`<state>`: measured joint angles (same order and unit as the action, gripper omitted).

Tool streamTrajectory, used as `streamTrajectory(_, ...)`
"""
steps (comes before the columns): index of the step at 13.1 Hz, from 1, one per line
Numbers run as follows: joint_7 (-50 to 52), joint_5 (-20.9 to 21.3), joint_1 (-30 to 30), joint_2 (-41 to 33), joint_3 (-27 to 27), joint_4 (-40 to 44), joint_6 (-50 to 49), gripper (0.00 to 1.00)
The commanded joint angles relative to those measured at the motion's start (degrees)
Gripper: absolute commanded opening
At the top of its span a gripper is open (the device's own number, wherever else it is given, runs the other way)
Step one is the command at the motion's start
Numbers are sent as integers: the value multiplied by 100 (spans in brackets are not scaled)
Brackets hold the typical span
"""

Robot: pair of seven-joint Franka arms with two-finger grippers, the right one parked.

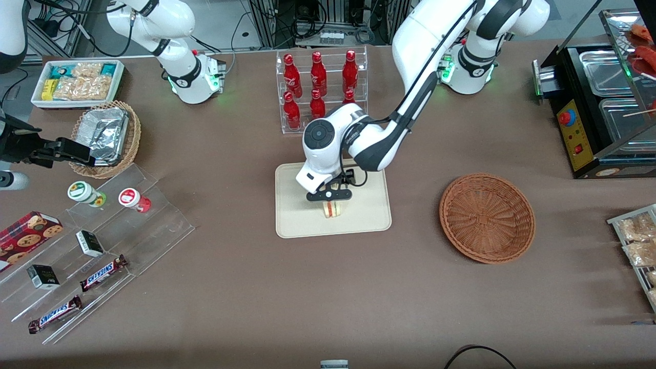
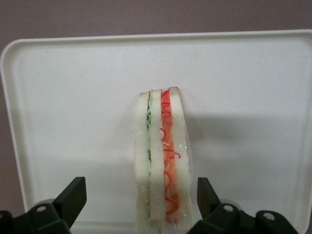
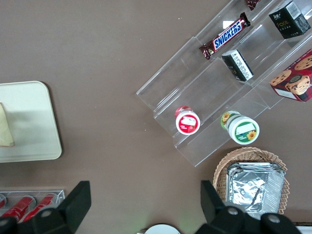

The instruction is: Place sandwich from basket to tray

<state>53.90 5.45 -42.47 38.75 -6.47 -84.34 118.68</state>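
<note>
The sandwich (image 1: 333,209) stands on its edge on the cream tray (image 1: 297,215), near the middle. My left gripper (image 1: 330,199) hangs directly above it, open. In the left wrist view the black fingers (image 2: 73,199) flank the sandwich (image 2: 163,161) with a gap on each side, and its green and red filling layers face the camera over the tray (image 2: 73,97). The reddish-brown basket (image 1: 487,218) lies empty beside the tray, toward the working arm's end. The right wrist view catches the tray (image 3: 29,122) and a corner of the sandwich (image 3: 6,129).
A clear rack of red bottles (image 1: 320,89) stands just past the tray, farther from the front camera. Toward the parked arm's end are a tan basket with a foil container (image 1: 105,136) and a stepped acrylic shelf (image 1: 102,241) of snacks. A black appliance (image 1: 599,102) sits at the working arm's end.
</note>
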Motion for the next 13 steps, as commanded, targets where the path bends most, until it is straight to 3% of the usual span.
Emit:
streamTrajectory(1,68,-26,-24,-761,321,-91,-669,100)
streamTrajectory(7,-361,-219,-16,-1992,1190,-135,-1943,100)
streamTrajectory(11,-1950,-763,-24,-2590,2270,-144,-2700,100)
streamTrajectory(13,-2601,-835,-24,-2819,2702,-144,-2972,100)
